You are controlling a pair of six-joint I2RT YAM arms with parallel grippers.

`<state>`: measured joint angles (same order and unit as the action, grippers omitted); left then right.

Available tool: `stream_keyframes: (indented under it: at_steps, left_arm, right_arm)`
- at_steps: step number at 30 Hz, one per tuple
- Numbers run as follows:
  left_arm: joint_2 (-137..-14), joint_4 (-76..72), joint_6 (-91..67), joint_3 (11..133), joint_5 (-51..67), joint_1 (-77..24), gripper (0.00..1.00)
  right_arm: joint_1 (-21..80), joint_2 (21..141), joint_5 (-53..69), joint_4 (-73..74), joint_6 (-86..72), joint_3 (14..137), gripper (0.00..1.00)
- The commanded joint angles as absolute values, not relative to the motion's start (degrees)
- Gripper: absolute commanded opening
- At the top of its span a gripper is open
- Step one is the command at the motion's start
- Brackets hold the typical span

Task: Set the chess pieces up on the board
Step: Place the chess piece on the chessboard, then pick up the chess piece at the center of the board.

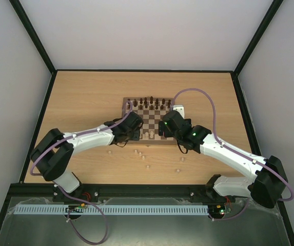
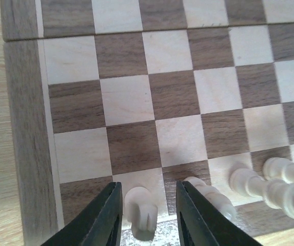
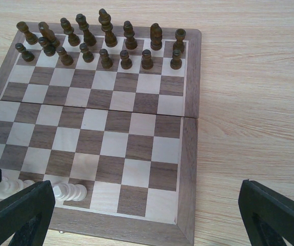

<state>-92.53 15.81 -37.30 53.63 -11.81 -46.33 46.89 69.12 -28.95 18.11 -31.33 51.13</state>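
Observation:
The board (image 1: 150, 117) lies mid-table. In the left wrist view my left gripper (image 2: 147, 190) hangs low over the board's (image 2: 172, 92) near-left corner. A pale rook-like chess piece (image 2: 140, 218) stands on a cream square between the fingers (image 2: 103, 220); a gap shows on its right side. More pale pieces (image 2: 249, 182) stand to its right along the near row. My right gripper (image 3: 147, 207) is wide open above the board's (image 3: 136, 146) near-right corner, holding nothing. A pale piece (image 3: 70, 192) stands near its left finger (image 3: 18, 215).
Dark pieces (image 3: 100, 41) fill the board's two far rows. Several loose pale pieces (image 1: 145, 159) lie scattered on the wooden table in front of the board, two (image 1: 177, 170) further right. A white part of my right arm shows by the board's right edge.

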Motion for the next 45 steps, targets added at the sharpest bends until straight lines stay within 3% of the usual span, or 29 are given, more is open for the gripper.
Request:
stream_keyframes:
  at_steps: [1, 9, 14, 16, 18, 26, 45]
  left_arm:
    - [-87.6, 18.1, -37.4, 54.1, -12.6, -46.5, 0.33]
    - [-79.3, 23.6, -37.4, 53.0, -17.7, -46.4, 0.49]
    - [-73.4, 25.8, -38.2, 49.5, -18.7, -46.1, 0.64]
    - [-70.9, 26.7, -38.5, 47.8, -19.1, -46.0, 0.76]
    - [-68.2, 27.5, -38.9, 46.0, -18.9, -46.0, 0.97]
    - [-59.1, 31.5, -41.7, 41.4, -18.8, -46.4, 0.99]
    - [-62.1, 26.8, -46.5, 34.5, -15.2, -47.7, 0.99]
  right_arm:
    - [46.7, 69.4, -29.7, 18.8, -31.5, 50.9, 0.99]
    - [46.8, 69.2, -29.9, 18.7, -31.5, 50.7, 0.99]
    - [46.7, 69.2, -29.8, 18.7, -31.6, 50.7, 0.99]
    - [46.7, 69.1, -29.9, 18.6, -31.6, 50.8, 0.99]
    - [46.7, 69.1, -30.0, 18.6, -31.6, 50.7, 0.99]
    - [46.8, 69.5, -30.1, 18.5, -31.8, 50.7, 0.99]
    - [46.7, 67.9, -29.1, 18.5, -31.6, 50.5, 0.99]
